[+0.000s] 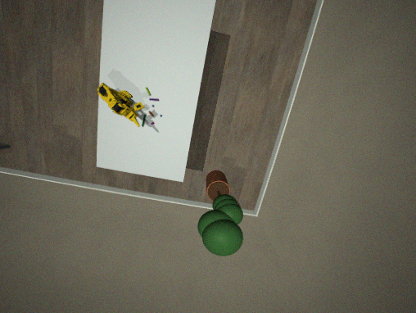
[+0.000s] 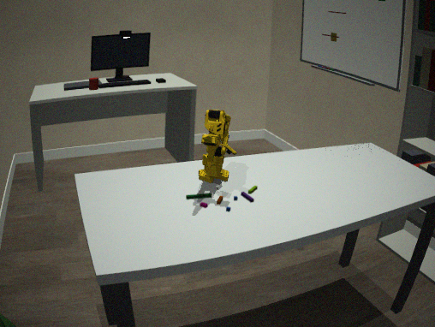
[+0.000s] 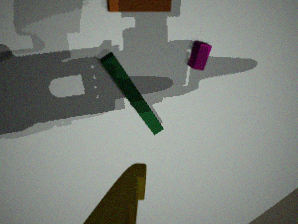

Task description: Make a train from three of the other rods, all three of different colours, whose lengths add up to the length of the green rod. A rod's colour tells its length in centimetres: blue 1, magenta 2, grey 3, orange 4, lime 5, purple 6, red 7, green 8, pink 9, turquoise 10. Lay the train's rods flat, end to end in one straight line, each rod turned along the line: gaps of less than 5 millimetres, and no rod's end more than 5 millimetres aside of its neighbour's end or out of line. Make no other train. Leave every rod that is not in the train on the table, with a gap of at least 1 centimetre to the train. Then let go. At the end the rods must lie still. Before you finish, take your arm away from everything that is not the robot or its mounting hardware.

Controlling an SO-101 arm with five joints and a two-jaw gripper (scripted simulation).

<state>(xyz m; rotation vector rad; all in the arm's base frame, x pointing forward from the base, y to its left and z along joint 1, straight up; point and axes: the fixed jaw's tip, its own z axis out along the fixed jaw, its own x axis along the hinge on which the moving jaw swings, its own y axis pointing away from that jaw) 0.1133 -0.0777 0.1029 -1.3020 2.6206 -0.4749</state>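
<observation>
The green rod lies flat and slanted on the white table; it also shows in the exterior view. A short magenta rod lies to its right, apart from it, and shows in the exterior view. An orange rod is cut by the top edge of the wrist view and shows in the exterior view. Two small blue rods, a purple rod and a lime rod lie to the right. My gripper is open and empty, high above the table.
The yellow arm stands on the table behind the rods. A desk with a monitor stands at the back of the room. A whiteboard hangs on the right wall.
</observation>
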